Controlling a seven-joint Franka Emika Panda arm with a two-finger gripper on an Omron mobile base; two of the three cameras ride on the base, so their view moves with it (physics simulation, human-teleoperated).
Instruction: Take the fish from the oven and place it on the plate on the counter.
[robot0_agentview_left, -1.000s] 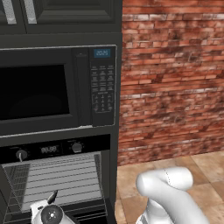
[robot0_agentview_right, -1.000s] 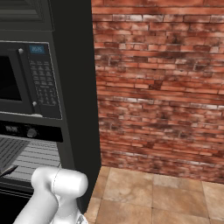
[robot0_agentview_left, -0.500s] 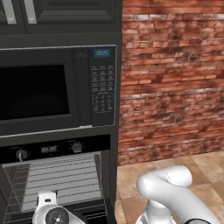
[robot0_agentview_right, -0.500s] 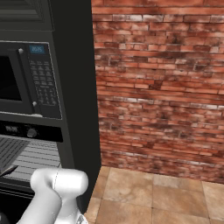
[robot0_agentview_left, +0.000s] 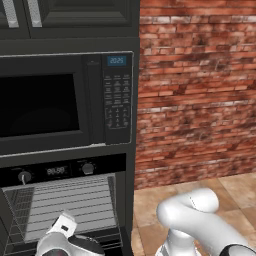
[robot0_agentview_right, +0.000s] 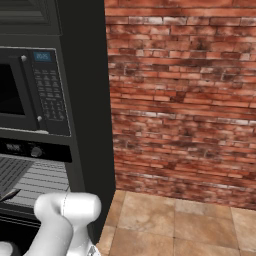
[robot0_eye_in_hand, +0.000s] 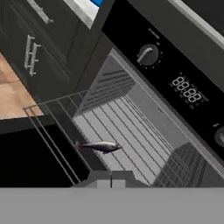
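in the hand view the fish (robot0_eye_in_hand: 99, 146) lies flat on the oven's wire rack (robot0_eye_in_hand: 131, 140), its long axis running across that picture, the thin tail toward the picture's left and the thicker end toward the right. it sits in from the front edge of the rack, clear of the rack's outer wire frame, and nothing touches it.

the gripper (robot0_eye_in_hand: 110, 178) shows at the bottom of the hand view, just below the fish, its two dark finger tips pressed together with no gap between them. they hold nothing and stand apart from the fish. in the left base view the hand (robot0_agentview_left: 65, 239) hangs low in front of the oven's opening.

the oven (robot0_agentview_left: 65, 200) stands open, its grey interior and rack exposed beneath a black panel with two knobs (robot0_eye_in_hand: 148, 54) and a small display (robot0_eye_in_hand: 187, 89). the rack carries the fish alone. above the oven sits the black microwave (robot0_agentview_left: 65, 102) with its keypad, door closed. a brick wall (robot0_agentview_right: 180, 100) and tiled floor (robot0_agentview_right: 170, 225) lie to the right.
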